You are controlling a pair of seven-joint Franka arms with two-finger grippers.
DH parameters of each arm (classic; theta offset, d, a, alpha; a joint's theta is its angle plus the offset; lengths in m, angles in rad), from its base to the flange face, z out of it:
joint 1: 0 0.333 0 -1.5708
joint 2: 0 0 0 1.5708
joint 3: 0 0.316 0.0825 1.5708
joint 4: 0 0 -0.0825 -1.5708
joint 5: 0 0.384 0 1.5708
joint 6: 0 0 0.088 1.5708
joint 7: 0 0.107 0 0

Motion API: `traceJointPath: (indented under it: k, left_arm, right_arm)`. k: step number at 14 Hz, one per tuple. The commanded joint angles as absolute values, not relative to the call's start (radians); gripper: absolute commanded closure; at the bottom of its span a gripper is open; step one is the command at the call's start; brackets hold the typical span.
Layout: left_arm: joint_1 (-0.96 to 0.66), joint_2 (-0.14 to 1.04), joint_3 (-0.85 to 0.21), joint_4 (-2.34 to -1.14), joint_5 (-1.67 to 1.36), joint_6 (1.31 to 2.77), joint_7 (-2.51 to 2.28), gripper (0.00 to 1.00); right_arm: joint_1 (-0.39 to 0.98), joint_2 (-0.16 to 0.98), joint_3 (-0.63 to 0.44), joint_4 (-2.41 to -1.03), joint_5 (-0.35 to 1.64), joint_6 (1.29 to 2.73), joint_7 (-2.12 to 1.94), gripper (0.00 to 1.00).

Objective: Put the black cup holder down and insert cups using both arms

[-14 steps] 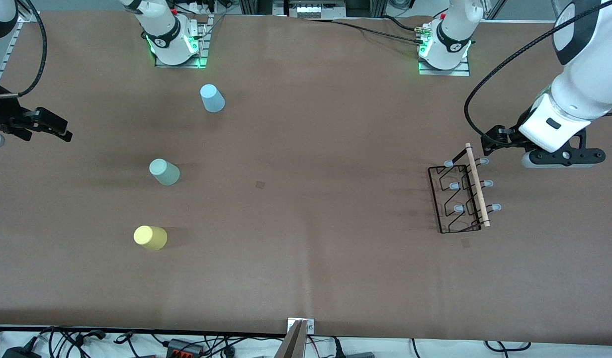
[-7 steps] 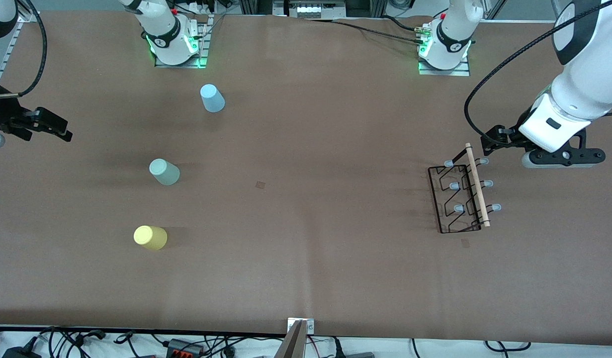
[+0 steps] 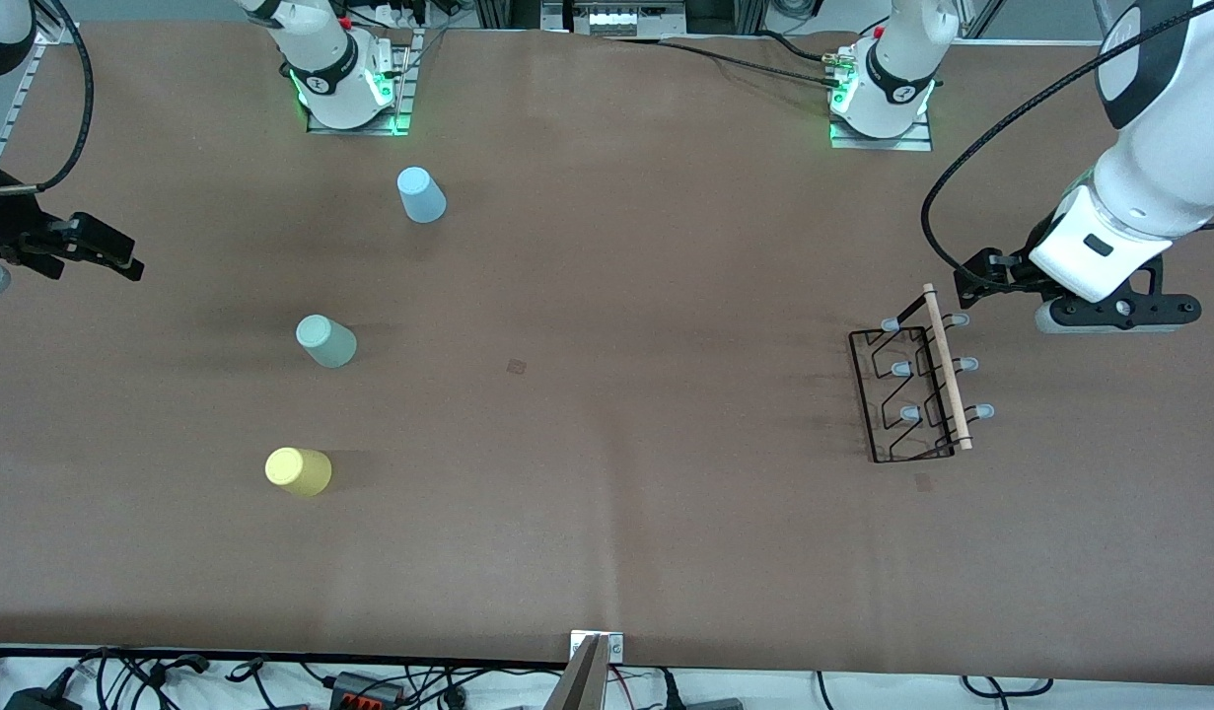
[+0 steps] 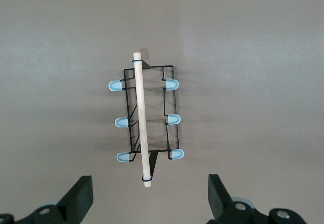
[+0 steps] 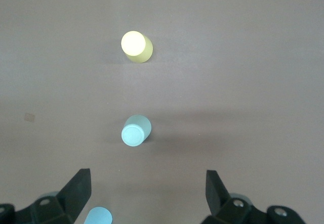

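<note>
Nothing is done yet. The holder (image 3: pixel 914 390) lies at the table's three o'clock, untouched; the left gripper (image 3: pixel 1060 296) hangs wide open, empty, high above the table. Three cups (image 3: pixel 325 341) stand inverted around nine o'clock; the right gripper (image 3: pixel 69 251) waits open, empty.

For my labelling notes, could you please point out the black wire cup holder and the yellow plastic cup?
black wire cup holder (image 3: pixel 947 370), front view, middle of its wooden rod handle.
yellow plastic cup (image 3: pixel 298 471), front view, its upturned base and side.
</note>
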State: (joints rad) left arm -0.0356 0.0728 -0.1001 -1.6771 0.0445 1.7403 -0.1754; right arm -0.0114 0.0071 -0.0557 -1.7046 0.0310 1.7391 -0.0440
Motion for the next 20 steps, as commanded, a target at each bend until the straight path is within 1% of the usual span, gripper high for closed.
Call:
traceJointPath:
  k: [1,2,4,6,8,11,13,14,17,20]
  left_arm:
    - [-0.034,0.100,-0.103,-1.677,0.063,1.741,-0.175,0.00]
    - [-0.034,0.115,-0.103,-1.683,0.063,1.767,-0.173,0.00]
    - [-0.026,0.135,-0.103,-1.736,0.063,1.848,-0.172,0.00]
    - [0.012,0.185,-0.104,-1.749,0.063,1.911,-0.169,0.00]
    - [0.014,0.231,-0.106,-1.750,0.061,1.957,-0.166,0.00]
    - [0.012,0.227,-0.106,-1.859,0.063,2.080,-0.164,0.00]
    - [0.012,0.224,-0.107,-1.910,0.063,2.138,-0.164,0.00]
    - [0.012,0.224,-0.107,-1.931,0.064,2.160,-0.164,0.04]
    - [0.012,0.229,-0.107,-1.965,0.074,2.193,-0.163,0.23]
    - [0.015,0.230,-0.106,-1.997,0.077,2.223,-0.163,0.36]
  right_arm:
    - [-0.017,-0.006,-0.048,-1.720,0.017,1.735,-0.054,0.00]
    - [-0.017,-0.006,-0.048,-1.720,0.017,1.735,-0.052,0.00]
    - [-0.018,-0.006,-0.049,-1.720,0.017,1.736,-0.052,0.00]
    - [-0.018,-0.006,-0.049,-1.720,0.017,1.735,-0.054,0.00]
    - [-0.017,-0.005,-0.049,-1.720,0.017,1.736,-0.054,0.00]
    - [-0.017,0.003,-0.049,-1.720,0.017,1.736,-0.051,0.00]
    - [-0.017,0.012,-0.048,-1.720,0.017,1.736,-0.045,0.00]
    - [-0.017,0.021,-0.048,-1.720,0.017,1.736,-0.043,0.00]
    - [-0.017,0.081,-0.048,-1.718,0.026,1.740,-0.052,0.00]
    - [-0.014,0.113,-0.046,-1.721,0.028,1.733,-0.051,0.00]
